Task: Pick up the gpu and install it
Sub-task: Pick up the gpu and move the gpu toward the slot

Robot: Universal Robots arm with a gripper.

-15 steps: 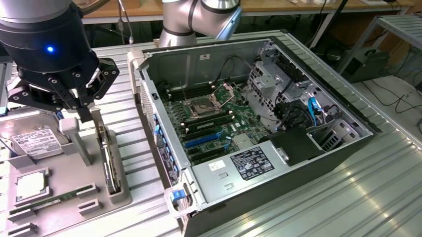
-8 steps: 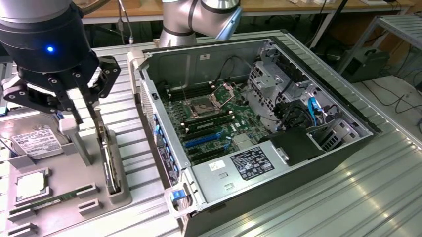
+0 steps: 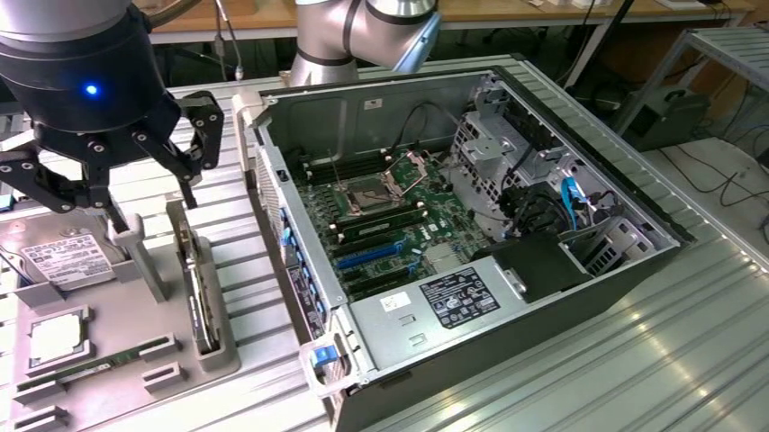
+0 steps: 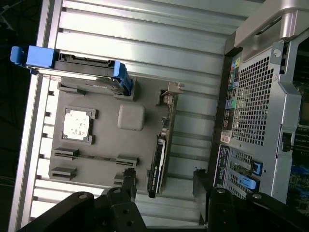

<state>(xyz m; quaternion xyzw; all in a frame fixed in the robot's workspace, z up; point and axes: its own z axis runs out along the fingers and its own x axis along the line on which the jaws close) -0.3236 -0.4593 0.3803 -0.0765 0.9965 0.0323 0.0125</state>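
Roughly below the gripper (image 3: 150, 202), whose jaws are spread wide and empty, the gpu (image 3: 197, 283) stands on edge in the gray fixture (image 3: 121, 315) beside the open PC case (image 3: 348, 117). Long axis crosses the closing direction, probably offset toward one finger.

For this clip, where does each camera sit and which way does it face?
Exterior view: raised, angled down at the open black computer case and grey parts tray; the arm's open gripper shows.
Wrist view: on the wrist, looking down past both fingers at the tray.
Shared: gripper, tray, case, and the thin black-faced gpu standing on edge in the tray.
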